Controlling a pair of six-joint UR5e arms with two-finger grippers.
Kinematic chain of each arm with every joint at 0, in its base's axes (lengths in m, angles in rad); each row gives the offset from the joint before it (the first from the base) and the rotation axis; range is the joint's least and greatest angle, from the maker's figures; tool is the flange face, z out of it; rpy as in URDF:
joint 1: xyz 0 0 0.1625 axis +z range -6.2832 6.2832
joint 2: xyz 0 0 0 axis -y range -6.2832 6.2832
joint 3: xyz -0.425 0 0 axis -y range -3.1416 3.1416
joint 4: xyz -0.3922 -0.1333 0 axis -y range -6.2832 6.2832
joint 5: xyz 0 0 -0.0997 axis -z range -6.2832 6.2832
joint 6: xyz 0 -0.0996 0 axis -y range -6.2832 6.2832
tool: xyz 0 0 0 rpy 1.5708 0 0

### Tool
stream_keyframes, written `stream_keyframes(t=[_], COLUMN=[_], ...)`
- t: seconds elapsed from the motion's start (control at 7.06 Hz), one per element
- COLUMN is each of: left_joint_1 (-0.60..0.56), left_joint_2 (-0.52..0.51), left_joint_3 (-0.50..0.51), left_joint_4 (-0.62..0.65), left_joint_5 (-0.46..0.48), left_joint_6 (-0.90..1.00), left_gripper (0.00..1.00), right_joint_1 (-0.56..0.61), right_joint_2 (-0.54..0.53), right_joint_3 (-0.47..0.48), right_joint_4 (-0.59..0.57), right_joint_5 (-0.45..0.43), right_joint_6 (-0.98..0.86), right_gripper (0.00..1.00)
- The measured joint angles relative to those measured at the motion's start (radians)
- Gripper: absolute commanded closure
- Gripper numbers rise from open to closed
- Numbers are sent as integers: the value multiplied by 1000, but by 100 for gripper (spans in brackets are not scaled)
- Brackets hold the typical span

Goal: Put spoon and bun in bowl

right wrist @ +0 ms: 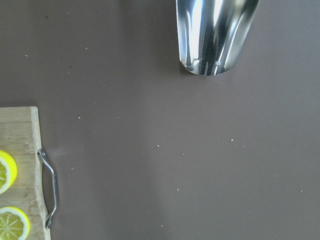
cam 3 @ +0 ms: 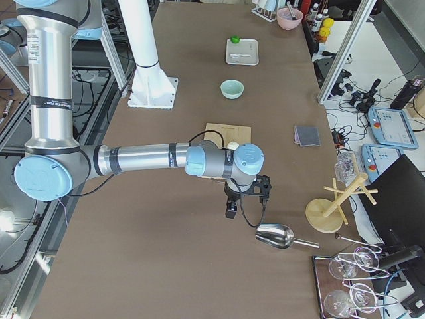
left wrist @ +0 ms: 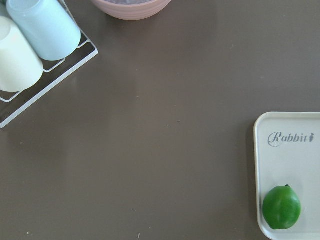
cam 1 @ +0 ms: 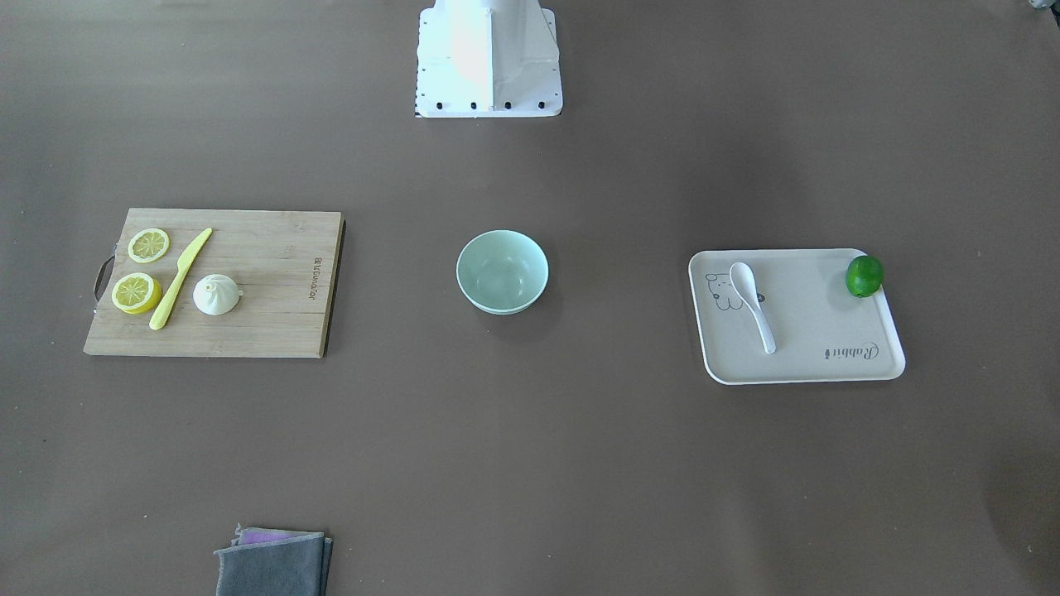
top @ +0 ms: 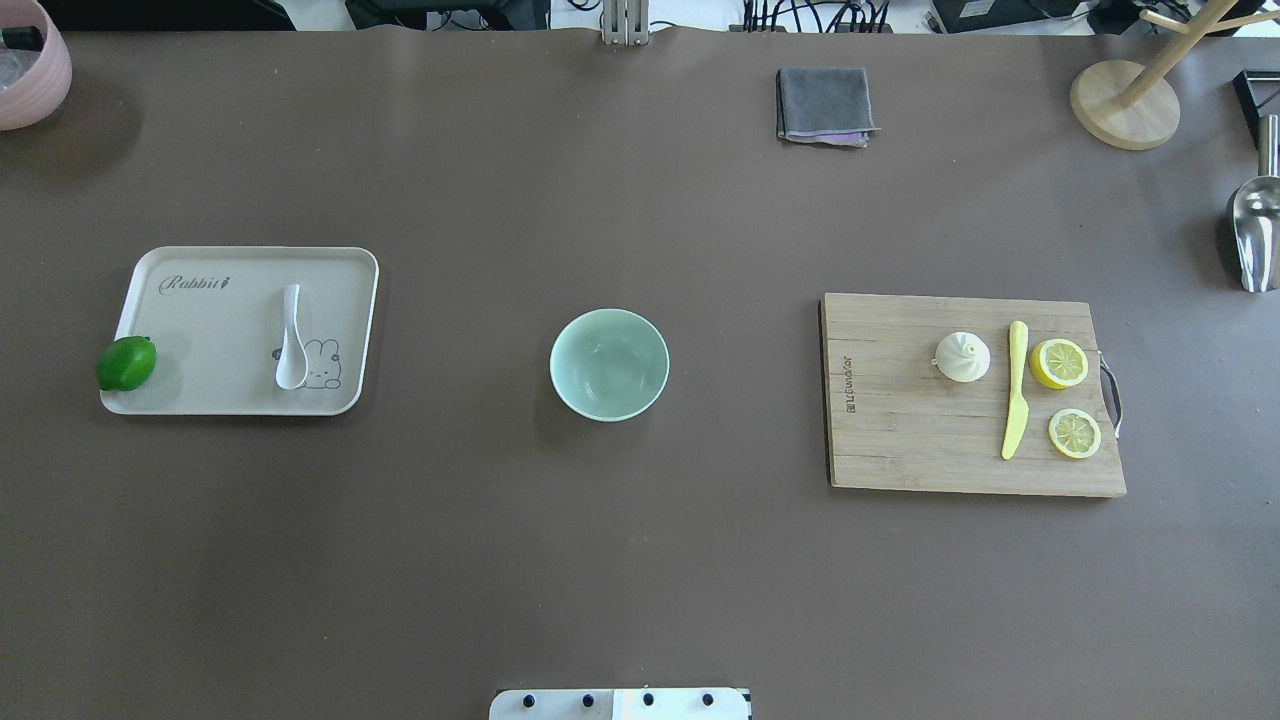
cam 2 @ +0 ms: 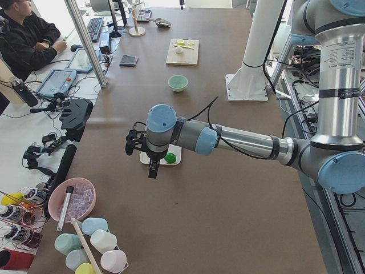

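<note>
The white spoon (cam 1: 752,305) lies on the cream tray (cam 1: 811,331), also in the overhead view (top: 290,335). The white pleated bun (cam 1: 217,295) sits on the wooden cutting board (cam 1: 265,281), also in the overhead view (top: 963,356). The mint-green bowl (cam 1: 502,271) stands empty at the table's middle (top: 609,364). My left gripper (cam 2: 151,168) hangs above the table beside the tray's outer end, seen only from the side; I cannot tell its state. My right gripper (cam 3: 230,211) hangs beyond the board's handle end, seen only from the side; I cannot tell its state.
A green lime (top: 126,363) sits on the tray's edge. A yellow knife (top: 1015,403) and two lemon halves (top: 1059,363) lie on the board. A metal scoop (top: 1257,235), wooden stand (top: 1125,100), grey cloth (top: 824,105) and pink bowl (top: 30,60) line the table's far side.
</note>
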Motion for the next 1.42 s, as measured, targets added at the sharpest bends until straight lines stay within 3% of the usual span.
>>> stream_keyframes(t=[0.42, 0.85, 1.13, 1.42], left_joint_1=[141, 346, 426, 503], left_joint_2=[-90, -99, -101, -142], left_joint_3=[-21, -36, -1, 19], left_joint_4=[-114, -265, -394, -382], left_joint_5=[-21, 159, 216, 275], left_joint_6=[-260, -326, -409, -470], left_gripper=[2, 2, 2, 2], right_joint_1=[0, 1, 1, -6], right_joint_2=[7, 12, 61, 90], right_joint_3=[7, 15, 25, 28], right_joint_4=[0, 0, -1, 0], right_joint_5=[1, 12, 9, 9], right_joint_6=[-1, -3, -6, -6], right_gripper=[0, 0, 0, 0])
